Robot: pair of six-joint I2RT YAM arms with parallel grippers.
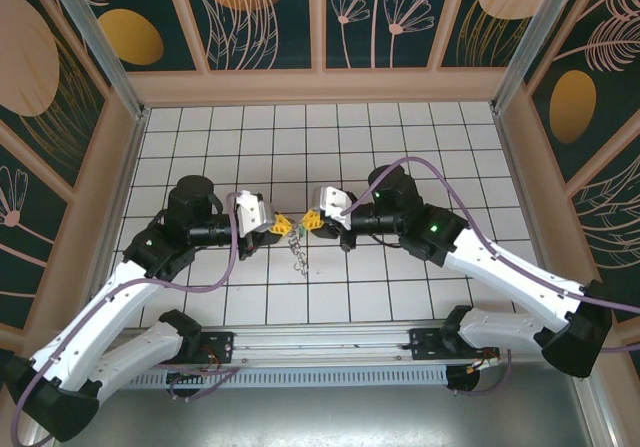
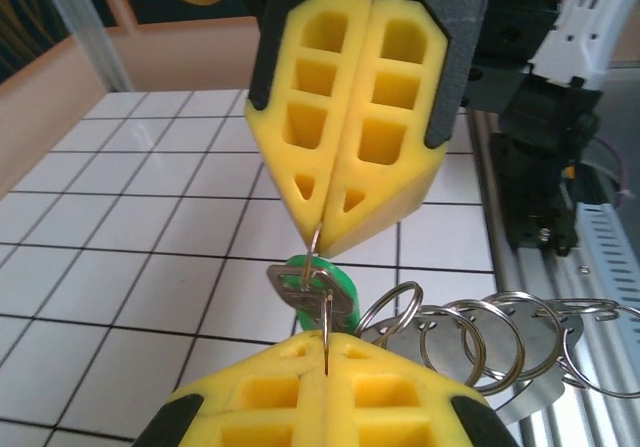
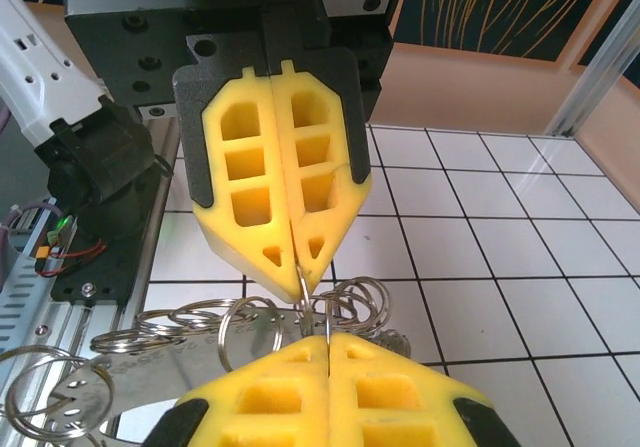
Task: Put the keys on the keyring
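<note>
Holding both pinches firm matters most: your left gripper (image 2: 325, 342), yellow pads fully closed, nips the near side of the thin silvery wire keyring (image 2: 313, 255), and your right gripper (image 2: 320, 229), equally closed, nips the green-headed key's thin wire ring. Pull gently so the loop neither slips nor twists. The green-headed silver key (image 2: 330, 289) sits just behind the loop; whether it is threaded you cannot tell. A chain of silver rings (image 2: 470, 332) dangles beside. Both arms bend inward, tips facing, above the white tiled table (image 1: 400, 137).
</note>
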